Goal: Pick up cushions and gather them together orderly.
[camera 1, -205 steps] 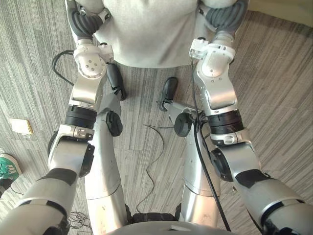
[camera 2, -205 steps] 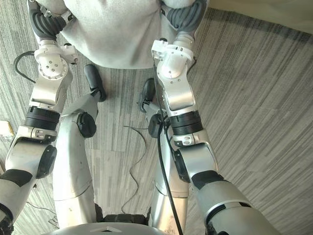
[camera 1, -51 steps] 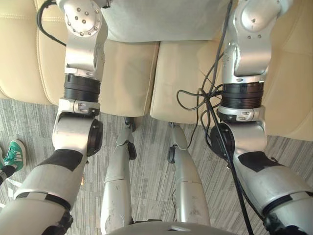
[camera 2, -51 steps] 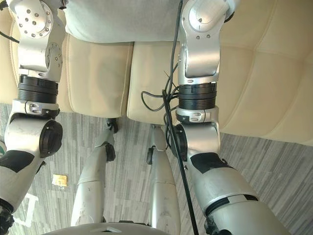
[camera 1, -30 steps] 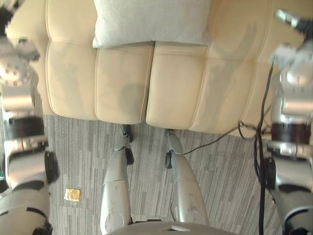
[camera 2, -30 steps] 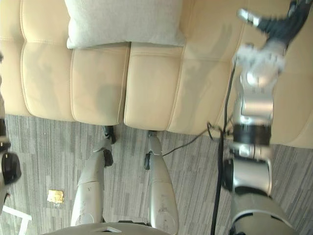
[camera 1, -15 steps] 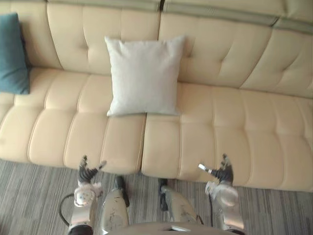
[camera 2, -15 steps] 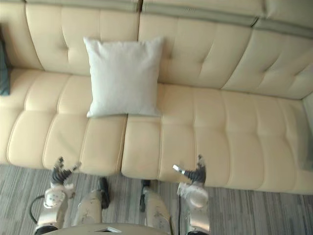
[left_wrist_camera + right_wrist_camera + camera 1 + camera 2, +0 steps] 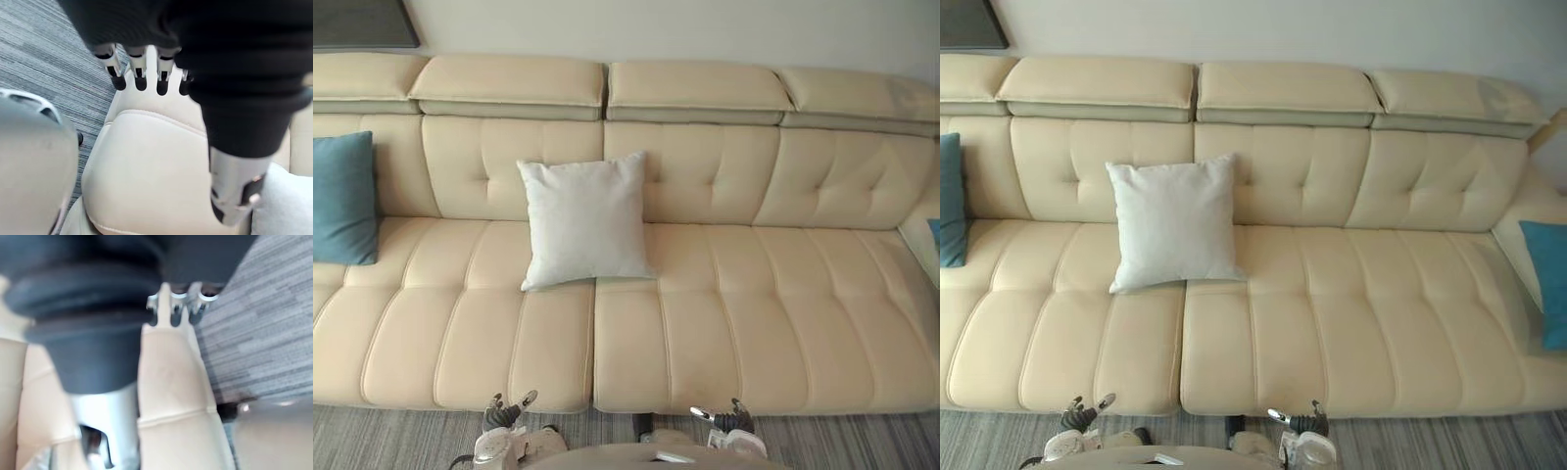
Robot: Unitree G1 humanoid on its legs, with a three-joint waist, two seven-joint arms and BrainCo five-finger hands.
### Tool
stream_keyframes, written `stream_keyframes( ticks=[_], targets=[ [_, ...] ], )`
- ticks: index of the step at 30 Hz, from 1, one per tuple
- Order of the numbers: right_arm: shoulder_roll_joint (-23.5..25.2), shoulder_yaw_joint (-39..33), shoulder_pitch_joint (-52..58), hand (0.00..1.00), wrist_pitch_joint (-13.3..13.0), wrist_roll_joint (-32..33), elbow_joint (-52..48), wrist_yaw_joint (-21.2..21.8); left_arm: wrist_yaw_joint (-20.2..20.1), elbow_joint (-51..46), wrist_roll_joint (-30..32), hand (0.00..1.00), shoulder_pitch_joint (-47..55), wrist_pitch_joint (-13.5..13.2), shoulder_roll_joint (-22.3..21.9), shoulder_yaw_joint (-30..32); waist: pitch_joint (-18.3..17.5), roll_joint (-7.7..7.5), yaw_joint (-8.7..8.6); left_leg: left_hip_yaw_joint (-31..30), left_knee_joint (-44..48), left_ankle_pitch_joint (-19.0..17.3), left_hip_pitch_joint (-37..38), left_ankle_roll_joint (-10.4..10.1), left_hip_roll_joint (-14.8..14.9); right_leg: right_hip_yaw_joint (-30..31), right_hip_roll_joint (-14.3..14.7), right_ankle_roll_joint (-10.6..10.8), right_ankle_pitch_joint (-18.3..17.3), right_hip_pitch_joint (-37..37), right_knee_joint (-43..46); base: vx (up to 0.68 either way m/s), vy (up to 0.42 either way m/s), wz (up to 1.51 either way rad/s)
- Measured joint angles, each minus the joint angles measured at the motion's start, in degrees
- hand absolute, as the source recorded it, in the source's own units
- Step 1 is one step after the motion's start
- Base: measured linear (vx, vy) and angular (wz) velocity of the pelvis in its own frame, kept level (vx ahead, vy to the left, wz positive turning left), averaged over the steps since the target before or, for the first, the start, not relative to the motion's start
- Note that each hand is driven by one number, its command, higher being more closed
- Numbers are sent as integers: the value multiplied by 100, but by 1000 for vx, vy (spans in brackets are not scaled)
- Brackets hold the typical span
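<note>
**My left hand (image 9: 497, 419) and right hand (image 9: 732, 423): both empty, low at the sofa's front edge**

Both my hands sit at the bottom of the frame, left of centre and right of centre, just in front of the cream sofa (image 9: 754, 294) and above the grey striped carpet (image 9: 382, 436). On each, the fingers (image 9: 139, 73) are bent in toward the palm and loosely spread with the thumb set apart. Neither hand has hold of anything or touches a cushion.

The white cushion (image 9: 585, 220) is square, plain and slightly off-white. It stands on the seat a little left of the frame's centre, leaning back against the tufted backrest, with its lower edge near the seam between two seat sections. A teal cushion (image 9: 342, 196) stands upright against the backrest at the far left edge. Another teal cushion (image 9: 1547, 279) lies at the far right edge on the sofa's corner section. All three are well apart from one another and from my hands.
</note>
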Motion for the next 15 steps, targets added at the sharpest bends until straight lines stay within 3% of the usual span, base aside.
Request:
stream_keyframes(
  ticks=[1,2,3,5,6,8,10,11,13,15],
  targets=[
    [10,-14,-199,0,9,0,76,4,13,2,-39,0,-76,-15,-22,50,64,76,-18,81,-108,132,-5,46,151,-368,-86,-318,-735,-242,1014,-159,18,-46],
    [21,-16,-171,0,10,0,108,4,13,-1,-94,0,-102,-14,6,32,91,101,-60,9,-99,168,19,61,125,-645,-310,-412,-1542,-449,2290,-142,16,13],
    [30,-23,-116,0,8,0,142,3,22,-4,-114,0,-91,-13,28,14,102,90,-76,-103,-55,199,31,92,79,-786,-603,-358,-2015,-393,3429,-107,-29,58],
    [66,-6,-54,0,6,-1,189,6,33,-14,-189,0,-25,-12,109,13,70,-48,-58,-335,95,262,-40,83,15,-837,-946,-32,-2295,35,4351,-160,-151,63],
    [94,-5,-107,0,-1,-1,324,7,37,-11,-222,0,12,-8,144,21,27,-166,-38,-450,120,417,-216,67,-55,-751,-1081,189,-2461,343,4351,-178,-200,46],
    [80,-11,-282,0,18,-2,406,4,50,-21,-237,0,2,-5,99,59,16,-230,72,-504,189,612,-492,15,-49,-754,-970,216,-2893,489,3723,-267,-249,13],
    [3,4,-517,0,10,-4,356,-18,118,1,-438,0,-26,-6,-125,131,42,12,244,-463,-156,1047,-726,-55,89,-893,-617,31,-3099,776,2406,-321,-214,-28],
    [-47,17,-587,0,11,-4,357,-22,122,7,-447,0,-41,-4,-152,113,77,74,260,-459,-257,1168,-766,-77,117,-892,-547,-34,-3127,872,2070,-282,-150,-14],
    [-183,95,-633,0,21,-5,355,-59,118,66,-452,0,-45,10,-291,-51,234,377,201,-599,-680,1509,-706,-159,213,-1003,-309,-261,-2898,979,1648,-363,-131,4],
    [-189,104,-508,0,24,-4,352,-133,124,62,-445,0,20,7,-320,-68,259,431,178,-557,-958,1595,-527,-179,214,-1035,-282,-303,-2871,969,1675,-296,-45,1]
  ],
)
